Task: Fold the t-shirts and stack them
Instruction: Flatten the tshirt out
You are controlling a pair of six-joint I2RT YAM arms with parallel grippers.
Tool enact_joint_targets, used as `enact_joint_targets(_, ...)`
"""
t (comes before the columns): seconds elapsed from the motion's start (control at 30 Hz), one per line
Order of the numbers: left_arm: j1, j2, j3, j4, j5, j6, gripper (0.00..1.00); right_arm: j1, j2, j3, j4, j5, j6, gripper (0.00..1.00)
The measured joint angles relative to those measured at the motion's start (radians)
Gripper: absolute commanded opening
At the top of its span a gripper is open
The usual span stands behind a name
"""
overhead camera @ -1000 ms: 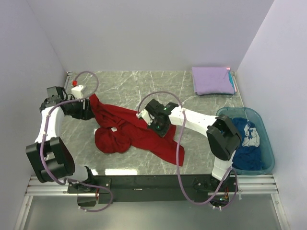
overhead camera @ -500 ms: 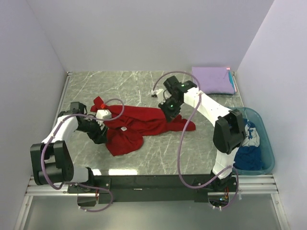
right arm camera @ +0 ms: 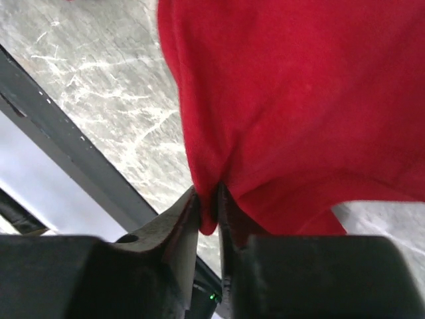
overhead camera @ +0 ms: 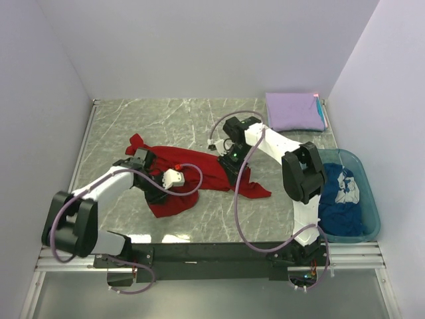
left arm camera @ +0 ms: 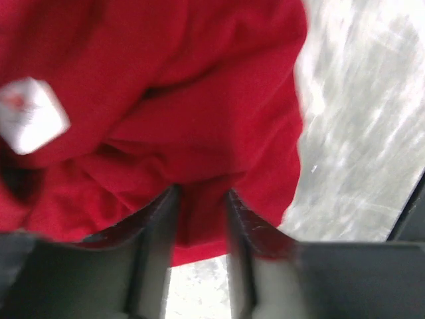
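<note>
Two arms work a crumpled red t-shirt [overhead camera: 199, 174] at the centre of the marble worktop [overhead camera: 166, 119]. We see the left pincer [left arm camera: 200, 196] closing on a bunched fold at the shirt's 7 o'clock end. The right pincer [right arm camera: 207, 198] is clenched on a thin pinch of hem at its 3 o'clock side.

The cloth lies short of every edge. Marble shows all round it, widest toward 11 o'clock and narrowest along the black rail [overhead camera: 219, 251] at 6 o'clock.

A folded lavender t-shirt [overhead camera: 294, 111] sits square in the 1 o'clock corner, close to the walls. The dark blue t-shirt [overhead camera: 342, 209] is heaped in the teal tub [overhead camera: 372, 199] against the 4 o'clock edge.
</note>
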Motion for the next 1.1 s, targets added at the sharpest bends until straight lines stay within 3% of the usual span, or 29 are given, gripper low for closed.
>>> enact_joint_targets(0.03,-0.005,0.026,0.000,-0.004,-0.016,0.021,0.24,-0.008,0.004,0.010,-0.014,-0.003,0.000,0.26)
enact_joint_targets(0.13,-0.004,0.079,0.000,-0.042,-0.063,0.086,0.10,-0.031,0.015,0.052,-0.045,-0.003,0.000,0.27)
enact_joint_targets(0.27,0.000,0.071,0.000,-0.095,-0.100,0.171,0.06,-0.044,0.047,0.134,-0.082,-0.010,-0.002,0.26)
enact_joint_targets(0.33,0.000,0.072,0.002,-0.116,-0.112,0.198,0.05,-0.047,0.068,0.162,-0.089,-0.020,-0.003,0.17)
enact_joint_targets(0.37,0.002,0.074,0.003,-0.127,-0.115,0.210,0.05,-0.047,0.077,0.171,-0.094,-0.026,-0.003,0.04)
enact_joint_targets(0.4,0.005,0.077,0.008,-0.141,-0.119,0.220,0.04,-0.047,0.086,0.175,-0.100,-0.030,-0.010,0.00)
enact_joint_targets(0.73,0.177,0.074,0.015,-0.229,-0.183,0.399,0.01,-0.130,0.092,0.189,-0.146,-0.023,-0.032,0.00)
enact_joint_targets(0.8,0.219,0.056,0.008,-0.254,-0.207,0.453,0.05,-0.168,0.078,0.163,-0.137,-0.006,-0.047,0.00)
enact_joint_targets(0.83,0.230,0.045,0.005,-0.265,-0.215,0.473,0.16,-0.185,0.067,0.142,-0.135,0.005,-0.052,0.00)
enact_joint_targets(0.97,0.304,0.006,0.037,-0.351,-0.187,0.492,0.34,-0.217,0.032,0.082,-0.136,0.051,-0.069,0.00)
enact_joint_targets(1.03,0.370,0.058,0.177,-0.438,-0.124,0.439,0.46,-0.220,0.032,0.089,-0.132,0.063,-0.071,0.00)
enact_joint_targets(1.1,0.440,0.178,0.412,-0.507,-0.034,0.357,0.56,-0.228,0.036,0.126,-0.143,0.075,-0.071,0.00)
